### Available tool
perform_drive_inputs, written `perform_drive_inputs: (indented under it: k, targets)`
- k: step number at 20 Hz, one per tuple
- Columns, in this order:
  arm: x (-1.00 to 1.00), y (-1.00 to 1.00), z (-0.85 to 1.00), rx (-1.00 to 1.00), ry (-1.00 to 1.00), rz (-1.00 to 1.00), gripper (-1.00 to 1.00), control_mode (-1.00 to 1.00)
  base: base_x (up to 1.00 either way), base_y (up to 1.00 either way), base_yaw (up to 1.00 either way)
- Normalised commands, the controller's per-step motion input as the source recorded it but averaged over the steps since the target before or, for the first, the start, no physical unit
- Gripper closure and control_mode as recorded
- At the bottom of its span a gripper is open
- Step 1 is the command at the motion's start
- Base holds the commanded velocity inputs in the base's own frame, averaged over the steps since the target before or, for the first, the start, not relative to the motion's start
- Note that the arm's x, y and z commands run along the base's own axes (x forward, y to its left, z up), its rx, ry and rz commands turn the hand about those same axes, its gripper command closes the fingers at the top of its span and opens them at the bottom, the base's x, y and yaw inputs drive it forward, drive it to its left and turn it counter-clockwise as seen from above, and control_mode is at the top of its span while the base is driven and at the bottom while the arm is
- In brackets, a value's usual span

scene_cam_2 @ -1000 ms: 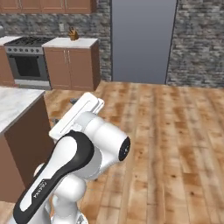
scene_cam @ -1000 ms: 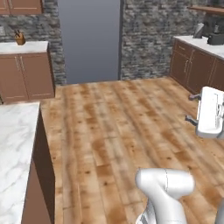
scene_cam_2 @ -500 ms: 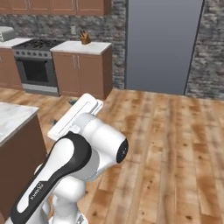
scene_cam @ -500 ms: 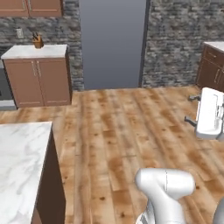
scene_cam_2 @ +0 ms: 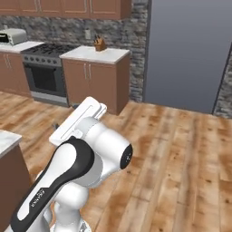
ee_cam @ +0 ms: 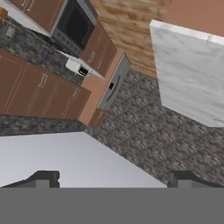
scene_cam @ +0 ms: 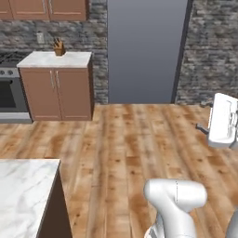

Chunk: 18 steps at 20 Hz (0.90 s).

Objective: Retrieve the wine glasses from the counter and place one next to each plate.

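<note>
On the open wood floor (scene_cam: 135,139) of a simulated kitchen, the arm (scene_cam_2: 77,176) rides folded above its base, with nothing in the hand (ee_cam: 113,177); its two dark fingertips (ee_cam: 43,177) stand far apart, fully spread, and the space between them is bare.

No wine glasses and no plates can be made out in any view, so where they lie relative to the hand cannot be told. What does show is a short marble tabletop (scene_cam: 56,59) on brown cabinet fronts beside a stove (scene_cam: 7,93), carrying a knife block (scene_cam: 58,47) and set well apart from the hand across the floor. A corner of a second marble top (scene_cam: 23,190) sits near the base at the lower left of the left base view.

The main risk, judged from here, is one of search rather than grip: the base may stop at the wrong surface, since the short tabletop in sight appears to hold no glasses. A second hazard is the marble corner close by the base; a tight turn could clip it. The raised arm could also swing wide into cabinets when it reaches. Thin-stemmed glasses would likely tip if the open hand comes in off-centre or too fast.
</note>
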Motion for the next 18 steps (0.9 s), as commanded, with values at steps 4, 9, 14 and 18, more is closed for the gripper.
perform_drive_inputs:
  k: [4, 9, 14, 18]
  targets:
    - [0.00, 0.00, 0.00, 0.00, 0.00, 0.00, -1.00, 1.00, 1.00, -0.16, 0.24]
    - [0.00, 0.00, 0.00, 0.00, 0.00, 0.00, -1.00, 1.00, 1.00, -0.21, 0.25]
    - [0.00, 0.00, 0.00, 0.00, 0.00, 0.00, -1.00, 1.00, 1.00, -0.10, 0.24]
    - [0.00, 0.00, 0.00, 0.00, 0.00, 0.00, -1.00, 1.00, 1.00, 0.08, 0.26]
